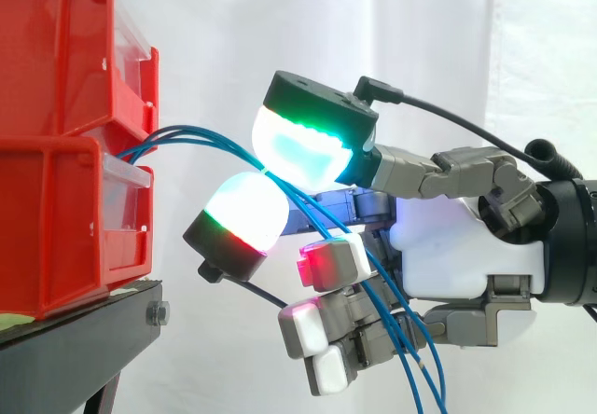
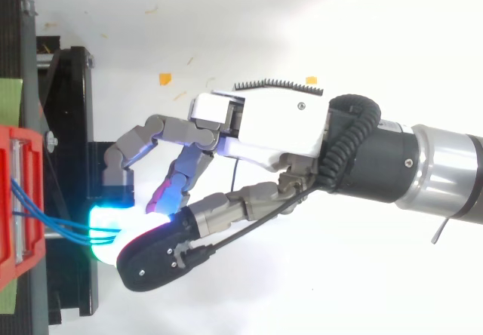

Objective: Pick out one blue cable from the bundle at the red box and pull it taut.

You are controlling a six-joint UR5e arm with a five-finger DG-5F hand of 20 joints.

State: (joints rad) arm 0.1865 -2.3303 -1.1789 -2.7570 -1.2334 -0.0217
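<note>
The robot hand (image 1: 448,246) has two big glowing pads (image 1: 297,144) pinched on the thin blue cables (image 1: 219,140) just right of the stacked red plastic bins (image 1: 65,153), possibly catching more than one strand, and they bow slack, so the taut pull is left.

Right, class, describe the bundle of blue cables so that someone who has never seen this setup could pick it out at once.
Find the stacked red bins on the black stand at the side view's left. From where the two bins meet, the blue cables arch right, pinched between two big glowing pads of the robot hand, then hang down. Nothing else here is thin and blue.
</note>
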